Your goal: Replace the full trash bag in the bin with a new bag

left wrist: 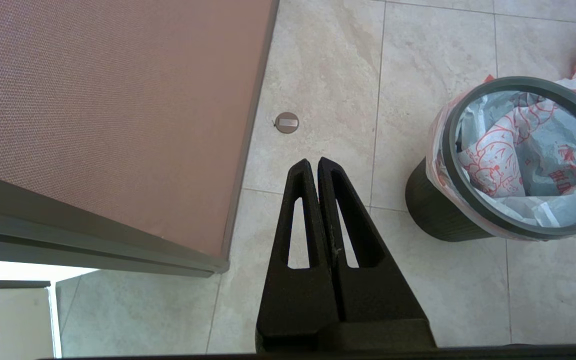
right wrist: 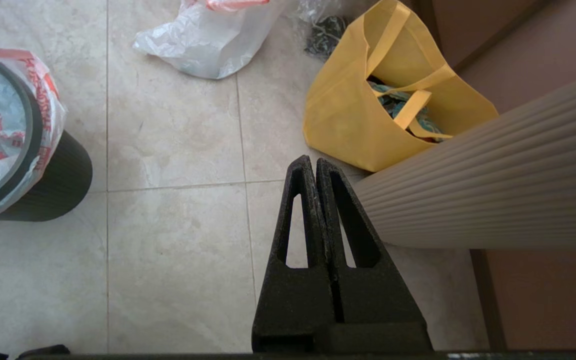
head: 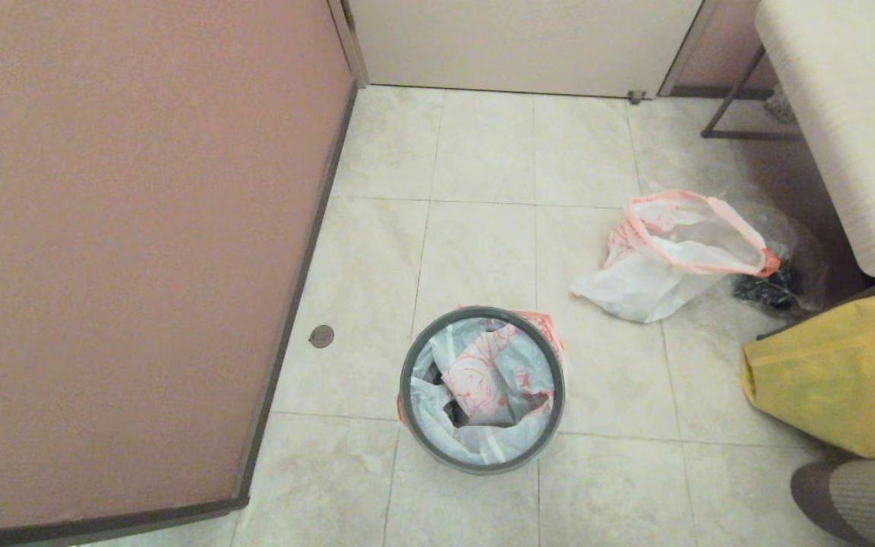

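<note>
bin (head: 437,444): small round black bucket, upright on the floor tiles, near centre, grey hoop on its rim
bag in bin (head: 483,380): translucent white, red printing, pink-red rim folded over the edge
bag on floor (head: 673,254): white, pink-red rim, mouth open, far right of the bin, well apart

A tall pink-brown fabric partition panel (head: 126,251) fills nine o'clock. At three o'clock an open yellow fabric tote bag (head: 832,380) sits on the pale marble floor tiles (head: 483,152), with a crumpled clear plastic bag of black stuff (head: 775,285) just beyond it. A small round metal floor disc (head: 321,336) lies beside the panel's base.
</note>
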